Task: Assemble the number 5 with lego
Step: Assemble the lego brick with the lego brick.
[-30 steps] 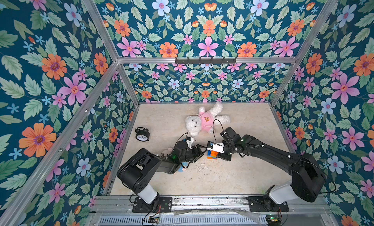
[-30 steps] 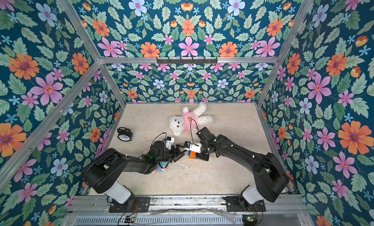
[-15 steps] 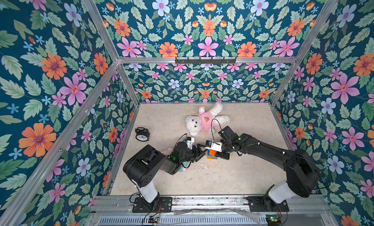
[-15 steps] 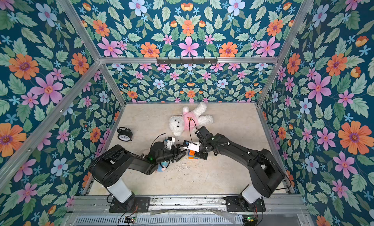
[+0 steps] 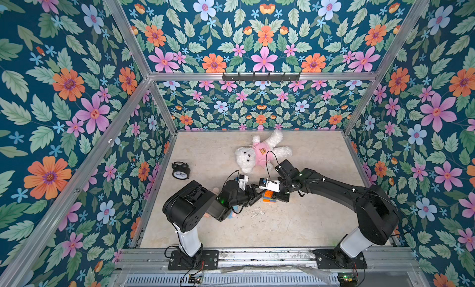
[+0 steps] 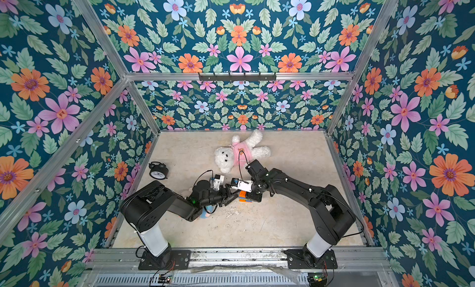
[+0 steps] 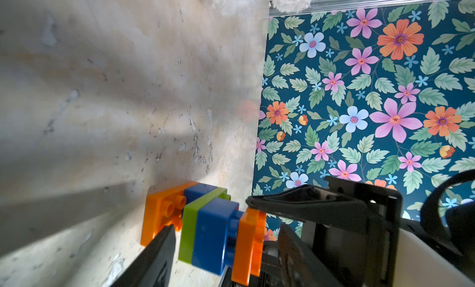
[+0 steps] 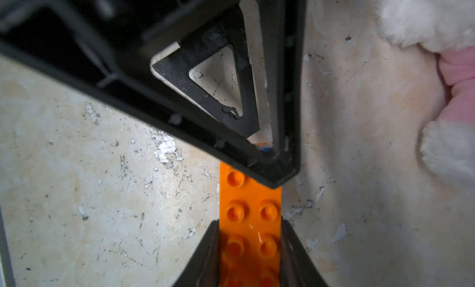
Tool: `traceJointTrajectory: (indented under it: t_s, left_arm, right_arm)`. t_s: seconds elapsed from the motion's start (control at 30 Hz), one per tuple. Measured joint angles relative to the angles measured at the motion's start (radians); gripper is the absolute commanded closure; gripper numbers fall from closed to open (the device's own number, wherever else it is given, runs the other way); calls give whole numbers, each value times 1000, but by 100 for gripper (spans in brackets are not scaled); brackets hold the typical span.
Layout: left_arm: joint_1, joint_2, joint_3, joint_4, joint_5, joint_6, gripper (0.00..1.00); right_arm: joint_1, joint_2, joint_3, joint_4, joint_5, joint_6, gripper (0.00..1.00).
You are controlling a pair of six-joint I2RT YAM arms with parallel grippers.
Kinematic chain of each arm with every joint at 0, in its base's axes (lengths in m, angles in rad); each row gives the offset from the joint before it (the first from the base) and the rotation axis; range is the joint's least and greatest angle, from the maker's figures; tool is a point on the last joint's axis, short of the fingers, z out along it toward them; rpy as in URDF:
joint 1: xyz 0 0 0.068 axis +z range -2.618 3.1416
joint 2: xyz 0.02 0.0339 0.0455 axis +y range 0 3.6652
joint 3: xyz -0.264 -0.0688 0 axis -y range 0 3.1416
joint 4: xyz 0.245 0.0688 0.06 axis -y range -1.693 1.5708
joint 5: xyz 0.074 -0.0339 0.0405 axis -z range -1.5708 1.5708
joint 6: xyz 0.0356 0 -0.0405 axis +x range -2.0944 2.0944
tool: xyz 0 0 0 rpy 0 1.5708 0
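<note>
The lego block (image 5: 269,196) stands mid-tabletop (image 5: 295,221), between both arms. The right fingers (image 8: 203,257) are closed on its top orange brick (image 8: 250,221). The left fingers (image 7: 154,260) stand apart astride the block; whether they grip it cannot be told.

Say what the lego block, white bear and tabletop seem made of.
The lego block: glossy hard plastic, moulded studs. The white bear: fluffy plush pile. The tabletop: pale marbled surface, matte, flaking; perhaps painted board or laminate.
</note>
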Motion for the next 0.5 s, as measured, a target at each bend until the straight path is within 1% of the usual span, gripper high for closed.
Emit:
traceJointTrajectory:
  t_s: [0.17,0.43,0.5]
  left_arm:
    - [0,24,2,9,10,-6,32]
    - [-1,44,-3,58,24,-25,34]
    - [-1,44,-5,68,25,-25,33]
  right_arm:
    - [0,9,5,1,0,0,84]
    - [0,7,4,-3,-8,0,84]
    - [0,7,6,-4,-8,0,84]
